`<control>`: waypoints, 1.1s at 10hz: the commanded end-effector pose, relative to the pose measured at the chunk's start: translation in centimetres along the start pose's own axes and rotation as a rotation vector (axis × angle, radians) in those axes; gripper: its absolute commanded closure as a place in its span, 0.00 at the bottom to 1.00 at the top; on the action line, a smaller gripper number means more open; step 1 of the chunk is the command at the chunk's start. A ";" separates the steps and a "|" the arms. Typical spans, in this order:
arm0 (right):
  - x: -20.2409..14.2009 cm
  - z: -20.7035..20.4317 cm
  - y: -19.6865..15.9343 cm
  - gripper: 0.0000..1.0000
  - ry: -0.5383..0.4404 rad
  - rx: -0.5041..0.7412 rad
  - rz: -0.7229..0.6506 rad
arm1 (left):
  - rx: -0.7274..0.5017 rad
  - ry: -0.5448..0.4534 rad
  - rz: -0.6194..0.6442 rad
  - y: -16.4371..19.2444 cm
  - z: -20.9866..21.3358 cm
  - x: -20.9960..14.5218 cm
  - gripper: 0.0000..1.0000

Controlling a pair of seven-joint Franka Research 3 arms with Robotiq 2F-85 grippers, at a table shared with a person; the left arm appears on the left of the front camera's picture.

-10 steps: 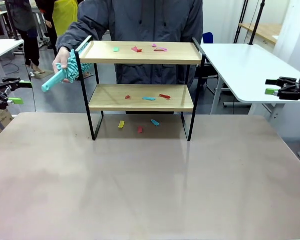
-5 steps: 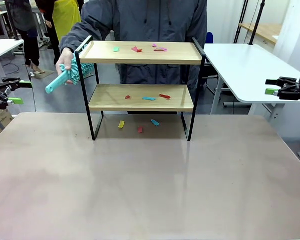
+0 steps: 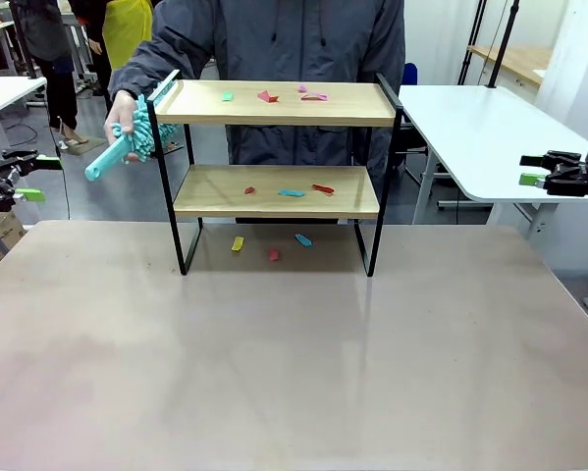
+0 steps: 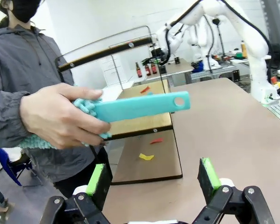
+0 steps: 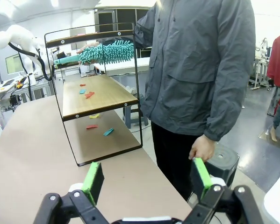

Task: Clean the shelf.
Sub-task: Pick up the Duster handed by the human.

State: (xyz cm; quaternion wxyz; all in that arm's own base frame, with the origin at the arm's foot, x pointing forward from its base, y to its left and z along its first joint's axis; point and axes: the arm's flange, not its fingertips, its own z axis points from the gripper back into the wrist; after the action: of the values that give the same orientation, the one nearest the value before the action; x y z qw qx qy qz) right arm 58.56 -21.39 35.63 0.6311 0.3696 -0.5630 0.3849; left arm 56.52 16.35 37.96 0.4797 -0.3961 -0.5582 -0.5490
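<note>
The shelf [image 3: 354, 105] stands at the far middle of the table, a two-tier rack of wooden boards in a black frame. Small coloured scraps [image 3: 266, 96] lie on its top board, on its lower board [image 3: 292, 192] and on the table under it [image 3: 273, 253]. A person behind the shelf holds a teal duster [image 3: 117, 152] beside its left end rail. The duster's handle [image 4: 140, 106] juts from the person's hand [image 4: 60, 121]. My left gripper [image 3: 36, 179] hangs open at the far left. My right gripper [image 3: 529, 169] hangs open at the far right. The shelf [image 5: 95, 100] and the duster [image 5: 107, 51] also show in the right wrist view.
The brown table [image 3: 294, 363] is bare in front of the shelf. A white table [image 3: 480, 128] stands at the back right. The person's other hand [image 5: 203, 149] hangs at their side. Other people stand far back left.
The person's hand has shifted the duster slightly right and then back left beside the shelf's left end. My left arm has just begun to move up; my right arm has stayed still.
</note>
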 end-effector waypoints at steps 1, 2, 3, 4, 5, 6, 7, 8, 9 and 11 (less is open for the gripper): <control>0.1 -0.1 0.0 0.00 -0.002 0.000 0.002 | 0.136 0.066 0.090 -2.2 -1.4 6.3 0.00; 0.1 -0.1 0.0 0.00 -0.002 0.000 0.002 | 0.239 0.117 0.204 -2.9 -1.9 8.9 0.00; 0.1 -0.1 0.0 0.00 -0.002 0.000 0.002 | 0.302 0.149 0.296 -3.6 -2.5 11.1 0.00; 0.1 -0.1 0.0 0.00 -0.002 0.000 0.002 | 0.347 0.203 0.365 -4.6 -3.6 12.9 0.00; 0.1 -0.1 0.0 0.00 -0.002 0.000 0.002 | 0.410 0.278 0.466 -5.5 -5.2 14.9 0.00; 0.1 -0.1 0.0 0.00 -0.002 0.000 0.002 | 0.504 0.332 0.556 -6.6 -7.3 17.3 0.00; 0.1 -0.1 0.0 0.00 -0.002 0.000 0.002 | 0.561 0.378 0.573 -7.9 -9.0 19.2 0.00; 0.1 -0.1 0.0 0.00 -0.002 0.000 0.002 | 0.622 0.426 0.557 -8.7 -10.0 20.6 0.00; 0.1 -0.1 0.0 0.00 -0.002 0.000 0.002 | 0.643 0.470 0.553 -9.3 -10.5 21.6 0.00; 0.1 -0.1 0.0 0.00 -0.002 0.000 0.002 | 0.638 0.424 0.528 -8.3 -10.2 21.2 0.00</control>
State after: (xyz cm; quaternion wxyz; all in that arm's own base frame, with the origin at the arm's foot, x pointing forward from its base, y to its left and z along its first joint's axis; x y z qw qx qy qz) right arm 58.52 -21.49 35.59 0.6316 0.3693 -0.5632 0.3841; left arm 43.76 2.67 56.92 0.8137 -0.2152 -0.4634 -0.2771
